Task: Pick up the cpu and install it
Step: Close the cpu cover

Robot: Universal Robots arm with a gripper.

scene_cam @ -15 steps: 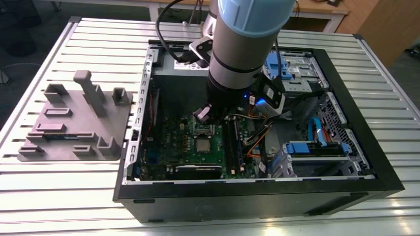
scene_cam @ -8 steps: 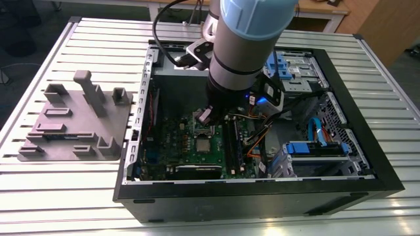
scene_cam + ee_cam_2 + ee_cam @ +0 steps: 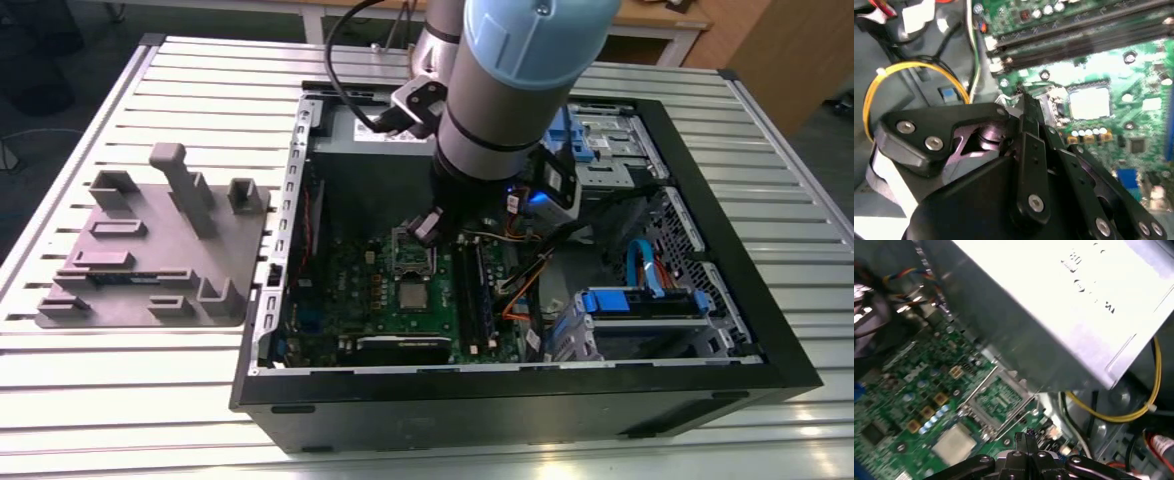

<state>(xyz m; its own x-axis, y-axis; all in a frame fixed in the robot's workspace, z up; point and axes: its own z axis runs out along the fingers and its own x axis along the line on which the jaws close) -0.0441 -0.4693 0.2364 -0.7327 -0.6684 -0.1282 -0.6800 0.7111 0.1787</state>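
The cpu (image 3: 415, 296), a flat silver square, lies face up on the green motherboard (image 3: 354, 290) inside the open computer case (image 3: 534, 400). It shows in both wrist views (image 3: 1089, 102) (image 3: 955, 444). Right beside it a metal socket frame (image 3: 996, 400) (image 3: 411, 256) stands hinged open. My gripper (image 3: 427, 228) hangs low inside the case, just over the frame's end away from the cpu. Its black fingers (image 3: 1026, 437) (image 3: 1026, 107) are shut together with nothing between them. They are apart from the cpu.
A large gray power-supply box (image 3: 1064, 305) looms close beside the gripper. A yellow cable (image 3: 1134, 412) and other wires run near it. Memory slots (image 3: 1079, 35) lie along the board. Blue drive bays (image 3: 641, 300) fill the case at the exterior view's right. A gray fixture (image 3: 154, 250) sits on the slatted table.
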